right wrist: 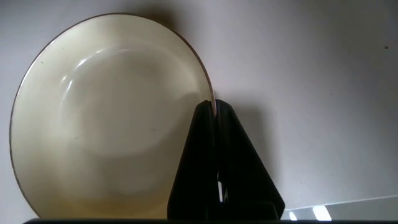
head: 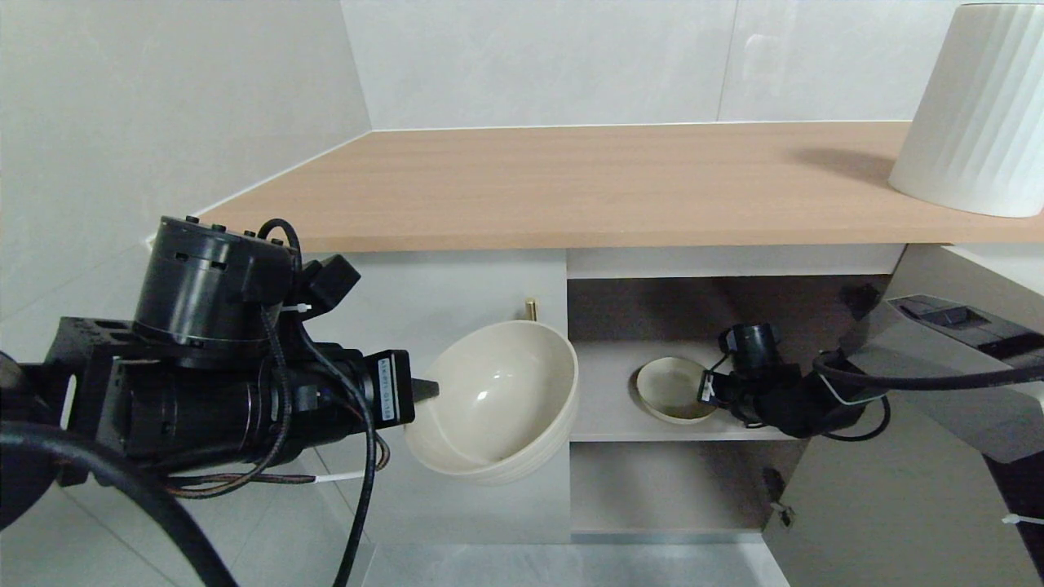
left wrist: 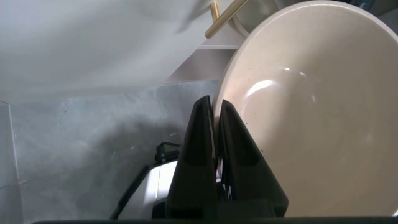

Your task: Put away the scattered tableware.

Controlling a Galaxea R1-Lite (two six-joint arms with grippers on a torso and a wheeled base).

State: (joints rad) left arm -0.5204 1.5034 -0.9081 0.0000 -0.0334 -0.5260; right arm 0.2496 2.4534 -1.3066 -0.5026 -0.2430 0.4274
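Your L jaws are pinching the bowl rim, bowl hanging ahead of them clear of the shelf, prob. b/c R jaws are clamping the plate rim there.

bowl: cream; deep; tilted; rim pinched | plate: cream; small; rim pinched; at cabinet shelf

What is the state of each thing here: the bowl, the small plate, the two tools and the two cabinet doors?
bowl: held in the air, tipped on its side.
small plate: inside the cabinet at the shelf; I cannot tell if it rests there.
left tool: shut on the bowl's rim.
right tool: shut on the small plate's rim.
left cabinet door: closed.
right cabinet door: open.
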